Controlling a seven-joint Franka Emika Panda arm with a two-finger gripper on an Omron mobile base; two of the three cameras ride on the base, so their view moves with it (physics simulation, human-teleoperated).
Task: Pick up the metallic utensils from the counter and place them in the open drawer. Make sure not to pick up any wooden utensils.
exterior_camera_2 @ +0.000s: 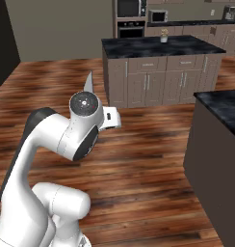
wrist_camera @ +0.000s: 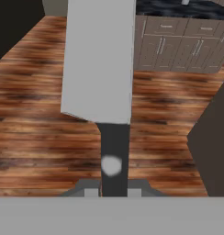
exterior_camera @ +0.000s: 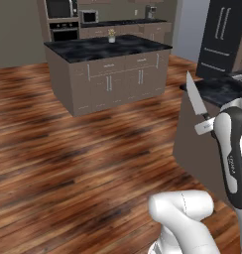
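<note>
Knife [exterior_camera: 194, 95] is picked: fingers [wrist_camera: 90, 191] pinch its dark handle, blade pointing up, held in the air over the wood floor [exterior_camera: 68, 149], just off the near tabletop [exterior_camera: 219, 89] edge. Pickup of this one looks done; drop-off isn't. No open drawer in sight, nor the small silver utensil, so I'd judge both placements are left.

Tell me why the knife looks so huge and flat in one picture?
In the hand view the knife sits right before the lens, so its blade looms as a plain grey slab, no glare or shading; in the left base view the same knife looks small and pointed; in the right base view the floor is soft and blurry.
</note>
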